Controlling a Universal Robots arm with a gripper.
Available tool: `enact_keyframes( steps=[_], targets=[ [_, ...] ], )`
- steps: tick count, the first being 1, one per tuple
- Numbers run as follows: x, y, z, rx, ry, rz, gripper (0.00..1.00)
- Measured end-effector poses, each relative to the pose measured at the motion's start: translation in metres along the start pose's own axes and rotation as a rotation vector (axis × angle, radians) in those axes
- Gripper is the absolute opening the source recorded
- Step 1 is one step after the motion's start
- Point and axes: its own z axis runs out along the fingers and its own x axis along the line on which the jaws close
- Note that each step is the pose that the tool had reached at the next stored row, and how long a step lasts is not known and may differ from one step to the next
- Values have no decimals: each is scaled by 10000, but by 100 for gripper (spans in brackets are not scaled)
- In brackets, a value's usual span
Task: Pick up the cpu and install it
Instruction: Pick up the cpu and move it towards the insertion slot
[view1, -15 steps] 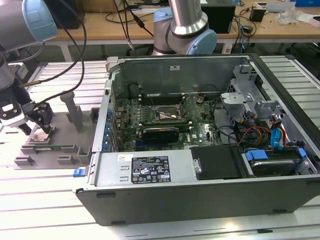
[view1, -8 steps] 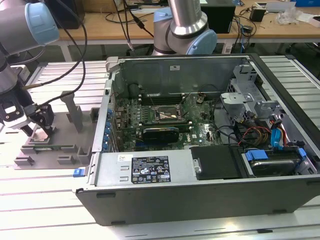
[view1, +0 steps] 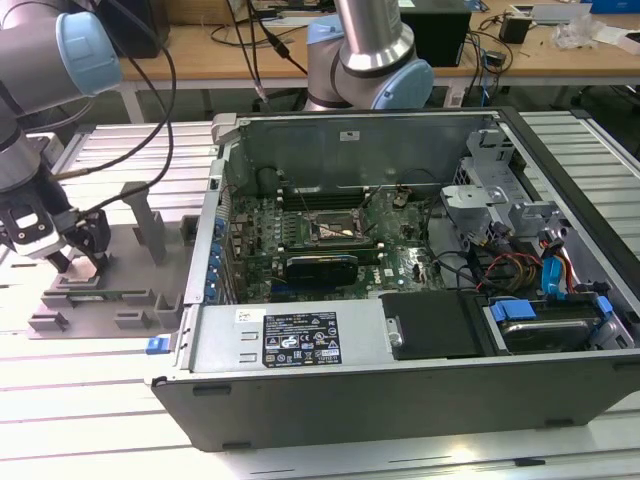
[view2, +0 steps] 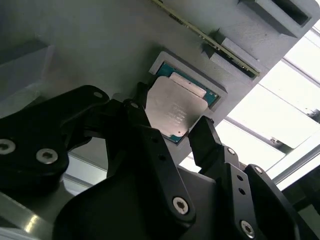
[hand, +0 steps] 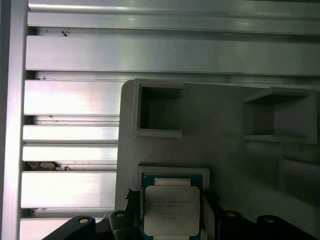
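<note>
One cpu is lying flat in a recess of the single grey tray. The one gripper is straddling it, jaws about half open beside opposite edges. The chip is looking light, stiff, slick-topped and probably delicate, so its thin edges are offering the safest hold.

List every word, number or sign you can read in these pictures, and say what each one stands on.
Black-and-white label on the computer case: print too small to read.
Small white sticker beside it: too small to read.
cpu lid, in both wrist views: faint print, too blurred to read.
No text can be quoted.
</note>
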Motion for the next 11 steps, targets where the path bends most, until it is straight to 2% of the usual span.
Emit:
enact_keyframes(
  steps=[11],
  targets=[
    [4, 1, 31, 1, 0, 0, 60]
  ],
)
